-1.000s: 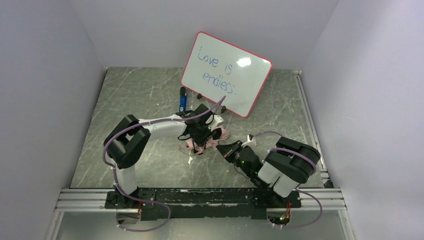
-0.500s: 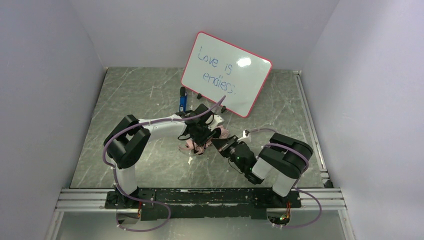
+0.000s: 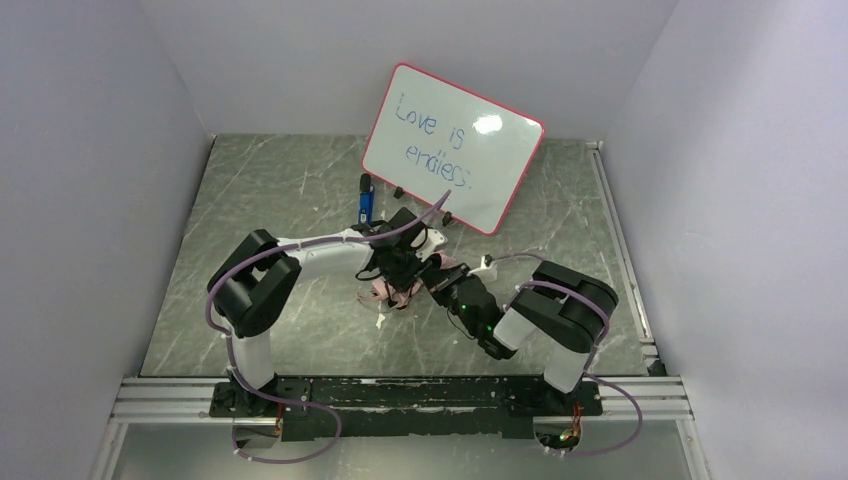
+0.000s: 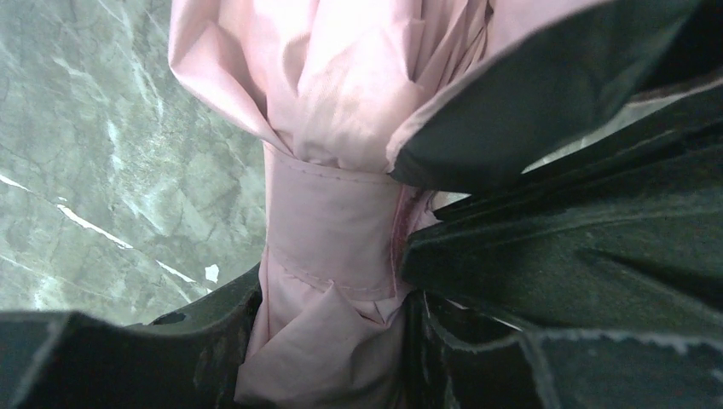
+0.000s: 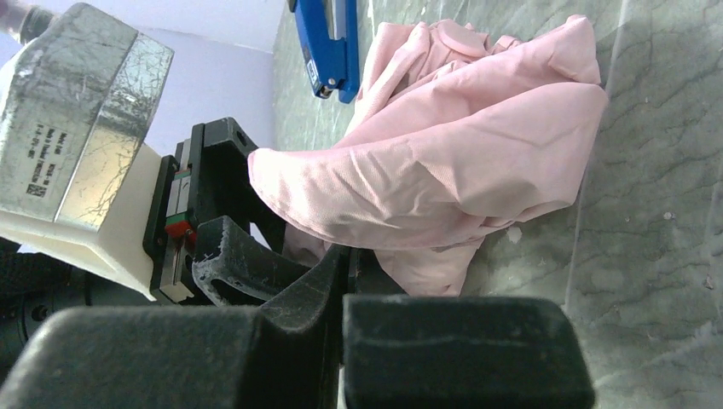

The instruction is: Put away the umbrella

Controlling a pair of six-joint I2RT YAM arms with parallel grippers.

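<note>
The pale pink umbrella point(image 3: 383, 292) lies folded and crumpled on the marble table, just in front of the whiteboard. My left gripper point(image 3: 400, 272) is shut on its bundled fabric. In the left wrist view the pink bundle point(image 4: 332, 213), with a sewn strap round it, sits squeezed between my two black fingers point(image 4: 332, 341). My right gripper point(image 3: 440, 283) is shut, fingers pressed together, with its tips point(image 5: 348, 264) tucked under the lower fold of the pink fabric point(image 5: 443, 153), right beside the left gripper's fingers point(image 5: 239, 264). The shaft and handle are hidden.
A red-framed whiteboard point(image 3: 452, 145) with blue writing leans against the back wall. A blue tool point(image 3: 366, 205) lies just behind the umbrella, also in the right wrist view point(image 5: 328, 43). Small dark bits lie by the whiteboard's foot. Walls enclose three sides.
My right arm has shifted a little forward, keeping its shut gripper close beside the umbrella and the left gripper. The left arm has held still.
</note>
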